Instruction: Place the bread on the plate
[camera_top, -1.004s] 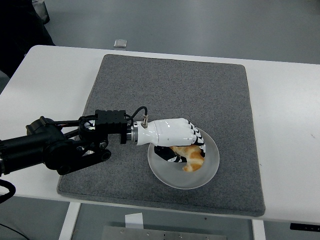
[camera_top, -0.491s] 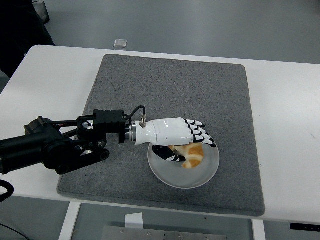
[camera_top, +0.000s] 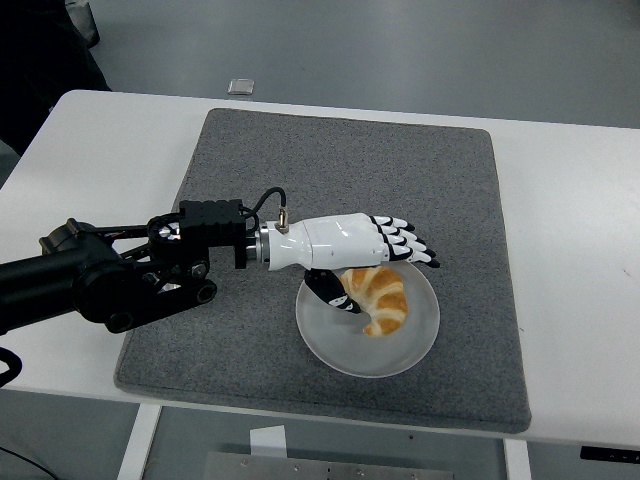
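White counter (camera_top: 90, 140) carries a grey mat (camera_top: 340, 170), and on the mat sits the plate (camera_top: 322, 340). On the plate lies the bread (camera_top: 378, 300), a croissant: light, soft, flaky I'd guess, best pinched across its middle. Over the plate hovers the left hand (camera_top: 345, 245), fingers (camera_top: 405, 240) spread, holding nothing. Nothing else crowds the plate.

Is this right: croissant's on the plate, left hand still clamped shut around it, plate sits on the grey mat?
Not quite. The left hand is open, not clamped: in the head view its fingers stretch out flat above the croissant, and they have uncurled over the last second. The rest holds: the croissant lies on the plate, and the plate sits on the grey mat.
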